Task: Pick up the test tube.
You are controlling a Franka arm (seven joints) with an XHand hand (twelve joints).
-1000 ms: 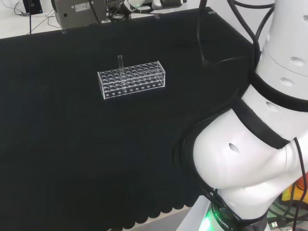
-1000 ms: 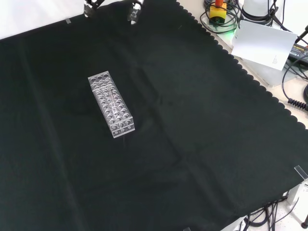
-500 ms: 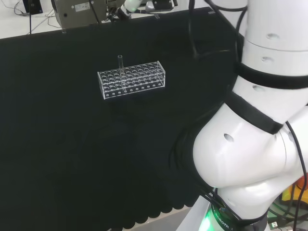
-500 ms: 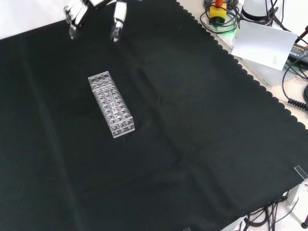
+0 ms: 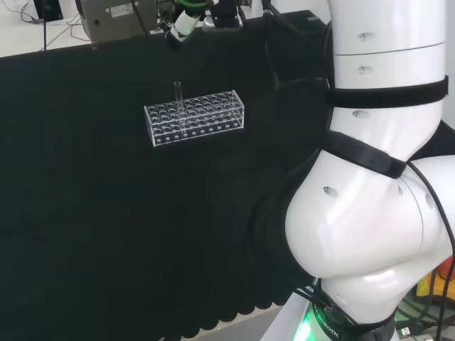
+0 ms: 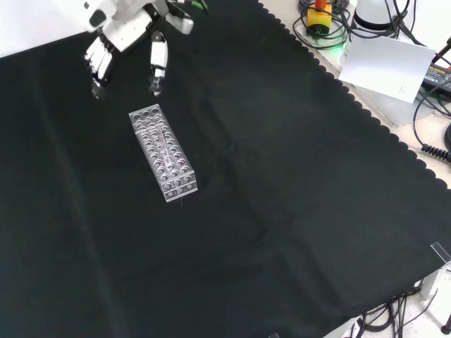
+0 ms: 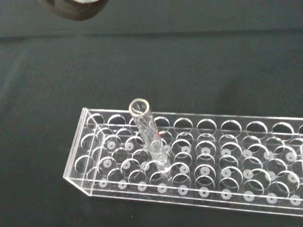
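A clear plastic rack point(image 5: 194, 118) with many round wells lies on the black cloth, and a single clear test tube point(image 5: 178, 92) stands upright in it near its left end in the head view. In the wrist view the test tube point(image 7: 149, 137) rises out of the rack point(image 7: 227, 165), its open rim uppermost. The front view shows the rack point(image 6: 163, 153) lying lengthwise, with the hand point(image 6: 127, 32) hanging above its far end. The fingers point(image 6: 99, 65) and thumb point(image 6: 156, 67) point down, spread apart, holding nothing. The hand stays clear of both rack and tube.
In the front view, a white sheet point(image 6: 384, 63), cables and a yellow and red button box point(image 6: 320, 13) lie beyond the cloth's scalloped right edge. A grey machine point(image 5: 117, 15) stands behind the cloth in the head view. The arm's white links point(image 5: 384, 142) rise at that view's right.
The hand has come down from the front view's top edge towards the rack's far end. In the head view the arm's links have swung to the left. Rack and tube have not moved.
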